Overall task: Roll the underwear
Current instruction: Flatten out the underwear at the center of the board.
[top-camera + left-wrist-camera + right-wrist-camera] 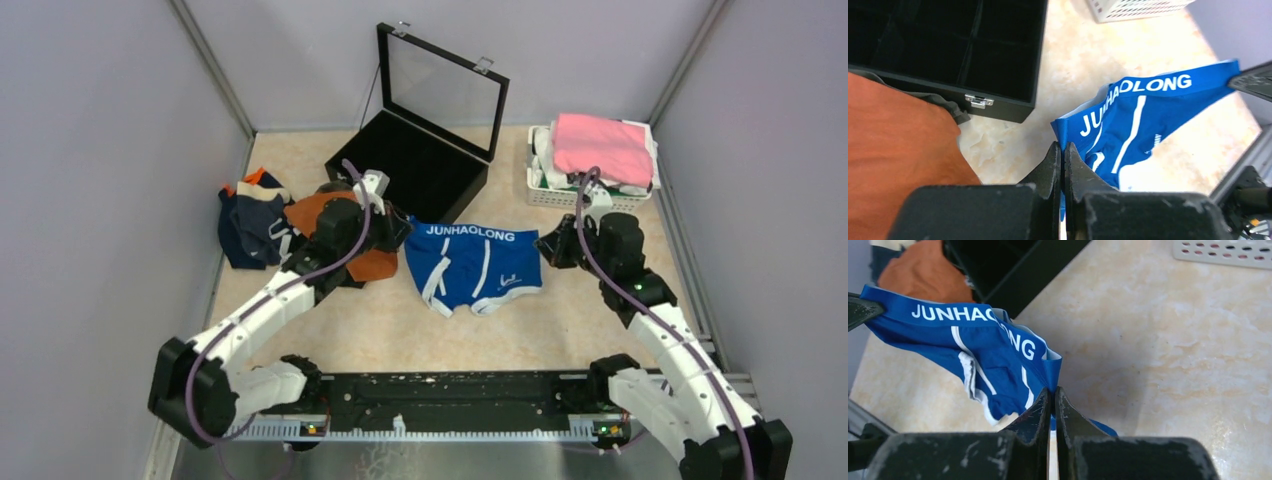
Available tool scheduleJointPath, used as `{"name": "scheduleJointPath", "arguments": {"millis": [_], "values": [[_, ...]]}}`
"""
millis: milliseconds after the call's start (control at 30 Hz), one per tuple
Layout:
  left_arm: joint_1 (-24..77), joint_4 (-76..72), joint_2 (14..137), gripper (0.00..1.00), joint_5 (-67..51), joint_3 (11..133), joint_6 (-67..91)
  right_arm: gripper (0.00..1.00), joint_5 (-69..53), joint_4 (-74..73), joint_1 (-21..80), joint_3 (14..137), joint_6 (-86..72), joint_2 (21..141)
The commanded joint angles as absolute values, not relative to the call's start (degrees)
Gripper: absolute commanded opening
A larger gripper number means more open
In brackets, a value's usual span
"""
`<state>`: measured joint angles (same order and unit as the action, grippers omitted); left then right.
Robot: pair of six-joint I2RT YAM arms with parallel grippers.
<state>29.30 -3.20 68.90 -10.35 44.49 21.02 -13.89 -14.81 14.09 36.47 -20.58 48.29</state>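
Here L pincer (1063, 146), R pincer (1052, 390) grip blue underwear (470, 262); beige table (400, 320), grey walls (100, 150).

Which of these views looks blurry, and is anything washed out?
Top view: sharp, evenly lit. Left wrist view: left hand close to the lens is soft, briefs lettering crisp, basket washed out. Right wrist view: right hand soft, lettering readable, table bright but not blown out.

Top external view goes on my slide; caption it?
Left gripper and right gripper pinch opposite waistband ends of the blue briefs, near the black box.
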Motion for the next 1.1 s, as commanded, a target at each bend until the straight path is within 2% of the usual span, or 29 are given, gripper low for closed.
{"name": "scheduleJointPath", "arguments": {"millis": [0, 233, 467, 700, 867, 967, 1067], "values": [[29.1, -4.2, 57.8, 0.0, -14.9, 41.2, 20.2, 0.0, -20.6, -15.3, 13.7, 40.1, -20.1, 41.4], [29.1, -0.4, 39.8, 0.0, -17.1, 38.3, 19.8, 0.0, -26.2, -17.1, 13.7, 42.9, -20.3, 28.7], [29.1, 0.4, 26.6, 0.0, -12.9, 32.1, 22.2, 0.0, -20.4, -21.5, 13.7, 44.2, -22.6, 24.5], [29.2, 12.8, 31.6, 0.0, -10.6, 38.2, 23.8, 0.0, -17.7, -37.5, 13.8, 50.8, -26.1, 27.9], [29.1, 18.4, 34.5, 0.0, -8.5, 39.2, 26.6, 0.0, -18.6, -45.1, 13.7, 48.2, -29.9, 28.4], [29.1, 13.9, 37.0, 0.0, -6.1, 35.5, 29.7, 0.0, -12.0, -45.0, 13.7, 43.1, -31.1, 29.6], [29.1, 2.9, 43.0, 0.0, -5.0, 30.4, 31.6, 0.0, -7.1, -37.8, 13.7, 37.2, -33.4, 32.5]]}}
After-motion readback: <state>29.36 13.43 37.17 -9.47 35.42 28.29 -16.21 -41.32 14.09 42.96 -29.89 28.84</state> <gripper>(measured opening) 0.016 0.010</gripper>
